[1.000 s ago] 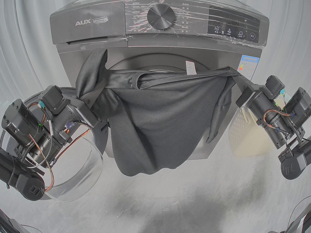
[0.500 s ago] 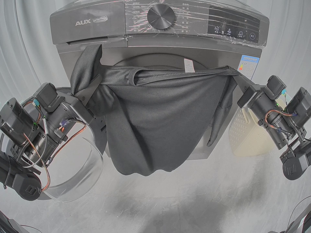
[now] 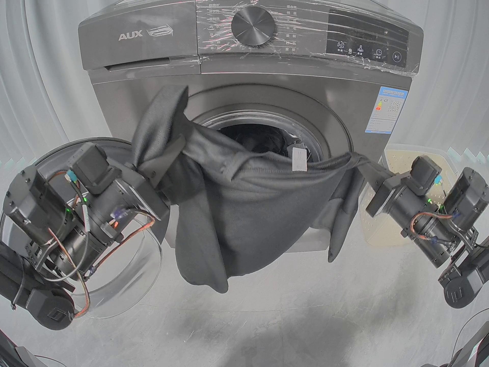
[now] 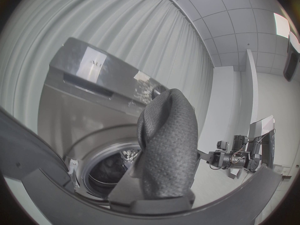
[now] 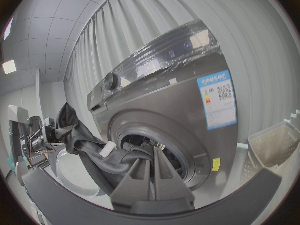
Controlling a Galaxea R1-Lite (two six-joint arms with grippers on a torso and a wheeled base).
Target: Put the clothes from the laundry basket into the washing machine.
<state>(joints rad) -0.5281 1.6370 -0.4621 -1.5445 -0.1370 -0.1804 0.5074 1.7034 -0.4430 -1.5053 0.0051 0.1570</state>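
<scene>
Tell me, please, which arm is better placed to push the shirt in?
Probably right: the right tool, gripping the shirt, points straight at the drum opening; the left tool sits beside the door.

Pleated grey curtain (image 3: 41, 52) along back; pale floor (image 3: 305, 322); tiled ceiling (image 4: 237, 16), lit panel (image 4: 281, 24); white pillar (image 4: 251, 88).

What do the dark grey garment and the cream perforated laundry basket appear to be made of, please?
Dark grey garment: likely knitted synthetic, matte; pebbled mesh texture, soft drape.
Cream perforated laundry basket: probably rigid plastic, smooth; moulded walls with regular holes.
</scene>
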